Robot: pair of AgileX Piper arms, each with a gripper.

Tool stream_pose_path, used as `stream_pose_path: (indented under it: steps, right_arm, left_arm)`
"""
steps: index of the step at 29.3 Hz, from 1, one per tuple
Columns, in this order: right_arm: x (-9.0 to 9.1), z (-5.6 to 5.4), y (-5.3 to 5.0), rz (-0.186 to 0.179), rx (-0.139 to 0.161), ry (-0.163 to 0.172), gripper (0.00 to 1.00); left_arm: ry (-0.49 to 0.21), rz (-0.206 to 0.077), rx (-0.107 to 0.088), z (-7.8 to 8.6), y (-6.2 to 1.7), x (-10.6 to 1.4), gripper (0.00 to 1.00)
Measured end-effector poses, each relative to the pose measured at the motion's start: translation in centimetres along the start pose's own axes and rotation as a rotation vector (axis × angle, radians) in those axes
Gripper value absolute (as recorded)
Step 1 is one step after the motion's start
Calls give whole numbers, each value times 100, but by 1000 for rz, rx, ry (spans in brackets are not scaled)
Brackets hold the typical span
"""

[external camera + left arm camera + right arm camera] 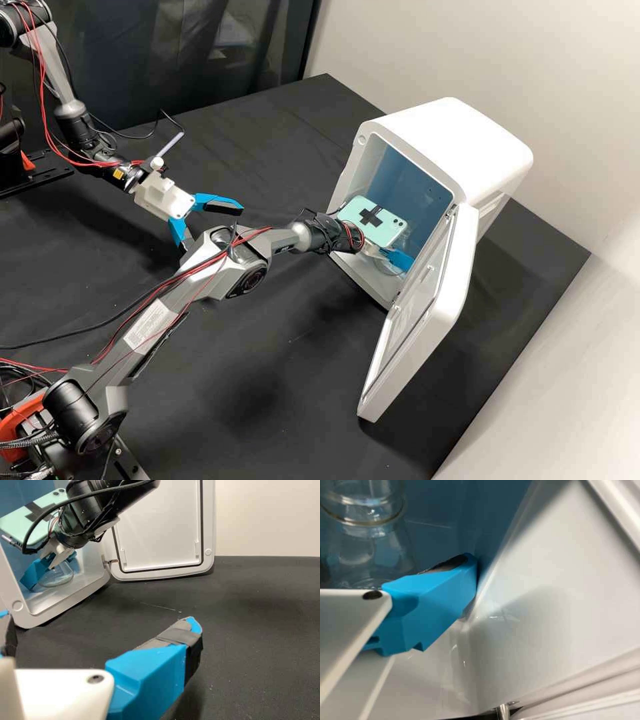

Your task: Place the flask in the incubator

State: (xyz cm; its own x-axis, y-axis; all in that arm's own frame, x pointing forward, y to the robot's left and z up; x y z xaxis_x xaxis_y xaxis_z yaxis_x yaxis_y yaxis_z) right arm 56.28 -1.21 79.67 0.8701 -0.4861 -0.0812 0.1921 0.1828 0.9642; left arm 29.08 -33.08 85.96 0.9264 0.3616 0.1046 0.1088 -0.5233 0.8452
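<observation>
Just beyond the right hand [393, 259], inside the incubator [460, 140], stands the flask [362, 515]: clear glass, upright, its wide base on or barely off the pale floor [55, 597]. I cannot tell which, nor whether the hand grips the flask or has let go. On its outer side the hand lies tight against the side wall [545, 580] where that meets the blue back panel [470, 520], so there is no room to spare that way. Above the hand, a mint phone [370, 220] strapped on the wrist sits in the mouth of the chamber. Behind the wrist, the door [427, 313] hangs wide open, beside the arm but not touching it. Well behind all that, apart from the incubator, the left hand [208, 223] hovers over the black bench [280, 387], its fingers [217, 200] spread wide with nothing between them. The step in hand looks to be the set-down, with the task close to done. To do it well, I judge the base should be flat on the floor before release. The release should be gentle and no wider than needed, since a shove off the wall could slide or tip the glass. The wrist can then draw straight back along its own line, level enough not to catch the neck and with the phone clearing the opening.
</observation>
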Motion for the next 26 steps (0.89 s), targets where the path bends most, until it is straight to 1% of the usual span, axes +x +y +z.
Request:
stream_pose_path:
  steps: [6, 9, 11, 12, 13, 14, 16, 18, 20, 21, 22, 23, 26]
  right_arm:
    - [0, 0, 0, 0, 0, 0, 100]
    - [4, 5, 4, -3, 1, 6, 100]
    - [8, 14, 5, -4, 8, 9, 100]
    - [15, 44, -25, -11, 23, 8, 100]
    - [16, 62, -33, -11, 21, 11, 100]
    - [8, 80, -44, -11, 29, 10, 100]
    - [-25, 118, -43, -13, 52, 17, 100]
    - [-69, 159, -53, -19, 74, 29, 100]
    - [-137, 215, -32, -18, 104, 44, 100]
    - [-160, 249, -57, -24, 110, 46, 100]
    - [-188, 278, -59, -25, 119, 52, 100]
    - [-216, 286, -59, -27, 125, 65, 100]
    - [-316, 331, -64, -44, 147, 93, 100]
  left_arm:
    - [0, 0, 0, 0, 0, 0, 100]
    - [0, 1, 0, 1, 4, -1, 100]
    - [-1, 5, 0, 3, 14, -4, 100]
    - [-1, 7, 0, 4, 22, -6, 100]
    - [-1, 9, 1, 0, 27, -8, 100]
    - [-1, 12, 1, 1, 35, -10, 100]
    - [0, 14, 1, -4, 43, -13, 100]
    - [1, 15, 1, -8, 44, -13, 100]
    - [5, 15, 0, -18, 46, -13, 100]
    - [8, 16, 0, -29, 48, -14, 100]
    - [9, 16, 0, -31, 48, -14, 100]
    - [9, 16, 0, -31, 48, -14, 100]
    - [10, 16, -1, -34, 48, -14, 100]
